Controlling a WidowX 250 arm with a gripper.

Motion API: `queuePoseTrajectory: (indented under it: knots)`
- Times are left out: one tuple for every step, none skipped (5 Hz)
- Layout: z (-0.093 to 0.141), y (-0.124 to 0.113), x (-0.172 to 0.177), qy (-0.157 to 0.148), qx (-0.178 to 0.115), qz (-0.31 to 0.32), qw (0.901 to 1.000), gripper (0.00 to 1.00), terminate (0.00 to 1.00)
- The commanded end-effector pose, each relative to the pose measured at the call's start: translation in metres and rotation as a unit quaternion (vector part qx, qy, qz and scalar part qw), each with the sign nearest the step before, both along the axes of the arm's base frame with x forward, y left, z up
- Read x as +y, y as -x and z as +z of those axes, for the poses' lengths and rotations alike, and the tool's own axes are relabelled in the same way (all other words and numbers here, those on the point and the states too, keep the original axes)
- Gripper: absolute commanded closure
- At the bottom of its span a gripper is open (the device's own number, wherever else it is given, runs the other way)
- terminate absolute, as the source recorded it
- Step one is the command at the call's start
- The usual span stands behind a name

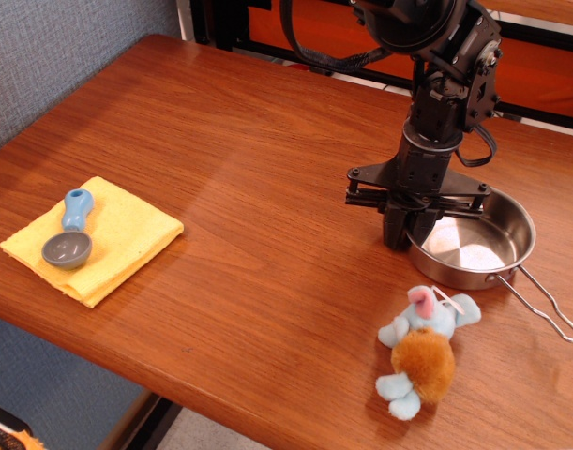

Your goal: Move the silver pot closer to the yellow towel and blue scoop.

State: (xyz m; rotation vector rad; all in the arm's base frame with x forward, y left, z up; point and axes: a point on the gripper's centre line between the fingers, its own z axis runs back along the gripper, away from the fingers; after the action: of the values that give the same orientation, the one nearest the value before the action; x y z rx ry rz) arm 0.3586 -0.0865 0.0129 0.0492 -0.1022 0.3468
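Distance is the whole story here: the shiny round stainless-steel pot (474, 248) is parked at the table's right side, well apart from the folded bright yellow towel (97, 237) and the small light-blue-handled scoop (70, 234) resting on it, far left. The black gripper (408, 232) is pointed straight down, pinched on the pot's left rim; the wire handle is aimed right, away from the towel.

The wooden surface (248, 187) carries the yellow towel (127, 234) near its left edge. The silver pot (474, 246) and a plush toy (422, 352) lie at the right, just apart.
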Motion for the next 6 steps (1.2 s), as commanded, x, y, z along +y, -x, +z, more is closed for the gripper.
queuePoseTrajectory:
  knots:
    - [0.054,-0.018,0.005,0.045,-0.052,0.056,0.9961,1.0,0.0]
    - [0.073,-0.019,0.026,0.042,-0.073,0.082,0.9931,1.0,0.0]
    - [0.083,-0.019,0.07,0.05,-0.066,0.099,0.9917,1.0,0.0]
    - [0.079,-0.011,0.117,0.058,-0.06,0.158,0.9839,1.0,0.0]
    - [0.065,-0.009,0.156,0.064,-0.046,0.201,0.9763,1.0,0.0]
    - [0.055,0.0,0.184,0.037,-0.058,0.23,0.9708,1.0,0.0]
